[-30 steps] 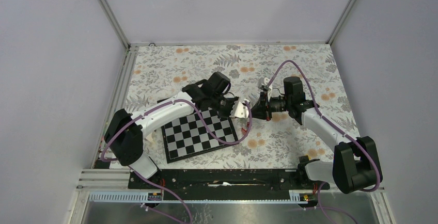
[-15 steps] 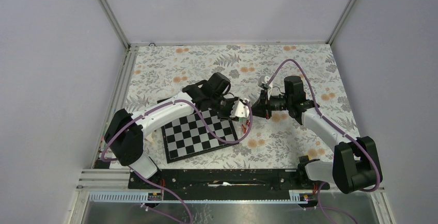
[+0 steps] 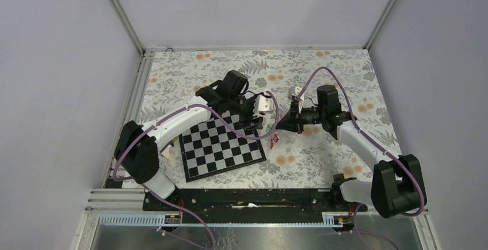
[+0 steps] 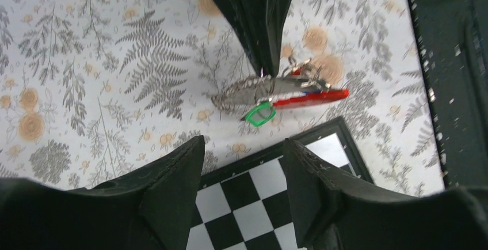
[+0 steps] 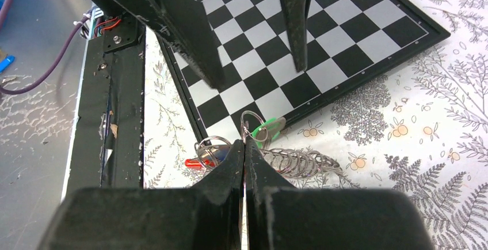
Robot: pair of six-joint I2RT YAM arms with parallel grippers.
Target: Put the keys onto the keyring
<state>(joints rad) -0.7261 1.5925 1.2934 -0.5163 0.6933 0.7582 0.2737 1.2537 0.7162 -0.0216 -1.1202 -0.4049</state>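
Floral tablecloth (image 3: 339,65) lies between grey walls (image 3: 247,8). The right gripper (image 5: 244,144) pinches the keyring (image 4: 311,97) with closed fingers, a green key (image 4: 259,113) at their tips. The left gripper (image 4: 241,146) has fingers spread, the keyring just ahead of them.

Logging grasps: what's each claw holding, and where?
Right claw pinches the keyring near its middle, between the green and red keys; left claw is open, empty.
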